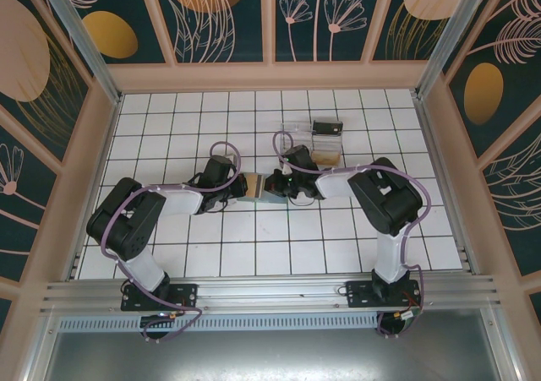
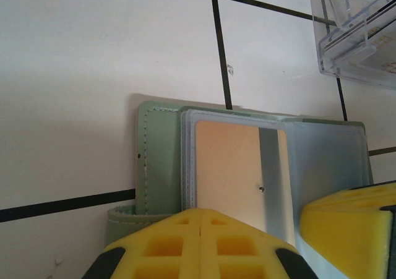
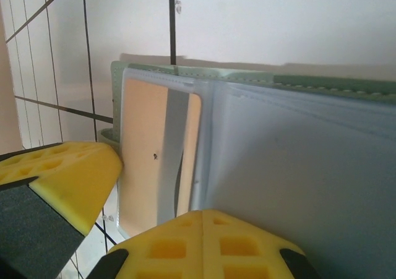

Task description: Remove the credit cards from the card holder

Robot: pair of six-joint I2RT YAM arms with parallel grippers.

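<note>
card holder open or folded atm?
Open. The card holder lies spread flat on the table, both halves side by side, with its clear sleeves facing up and an orange card visible in one.

White tiled table; on it, open grey-green card holder; clear plastic tray nearby

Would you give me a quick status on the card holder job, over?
Left gripper shut, right gripper shut, both tips at the card holder. Holder open flat, orange card in its sleeve. Clear tray apart, not in the way.
</note>
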